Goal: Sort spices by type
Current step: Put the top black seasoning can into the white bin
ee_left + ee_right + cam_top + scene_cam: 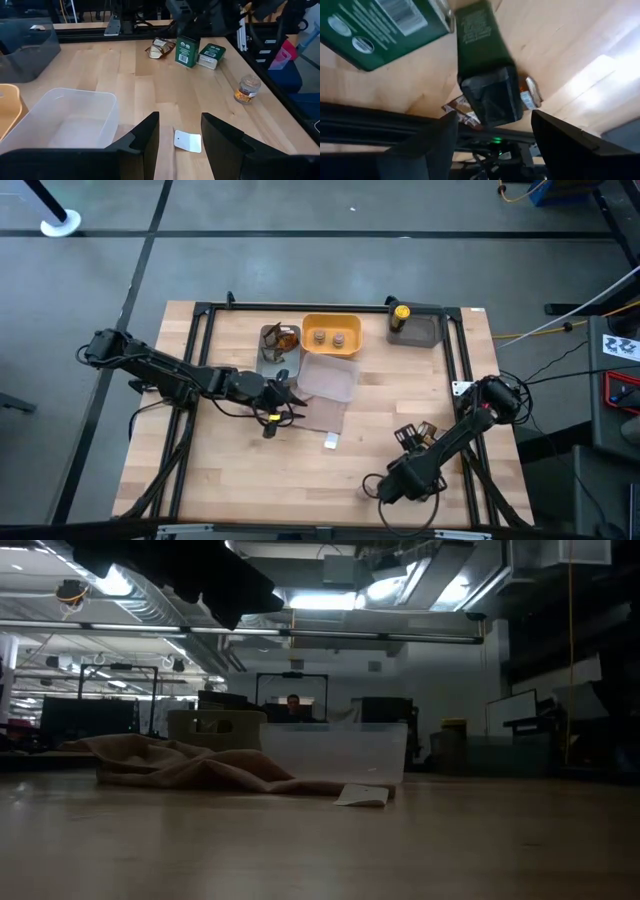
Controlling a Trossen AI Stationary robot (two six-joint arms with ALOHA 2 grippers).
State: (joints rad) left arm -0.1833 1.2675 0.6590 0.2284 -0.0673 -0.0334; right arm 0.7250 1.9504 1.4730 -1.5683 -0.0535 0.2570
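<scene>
Landmark = the clear tray (327,377), mid-table (240,470). Left gripper (285,402) sits just beside the tray's left-front corner, over the beige cloth (322,416) — jaws partly open, holding nothing; in the left wrist view a small white card (188,141) lies on the wood between the fingers (145,141). Behind the clear tray: yellow tray (331,334) w/ two tan jars (326,337), and a grey tray (272,352) to the tray's back-left w/ brown foil packets (283,338). Yellow-capped bottle (399,313) stands in a dark tray (422,330), back-right of the clear one. Right gripper (413,442) is well to the front-right of the clear tray, at a cluster of spices — jaws spread wide around an upright dark green box (485,60), not clamped on it; a second green box (211,54) lies flat just beside, a foil packet (160,48) near them. One more jar (247,89) stands alone near the table's front edge.
</scene>
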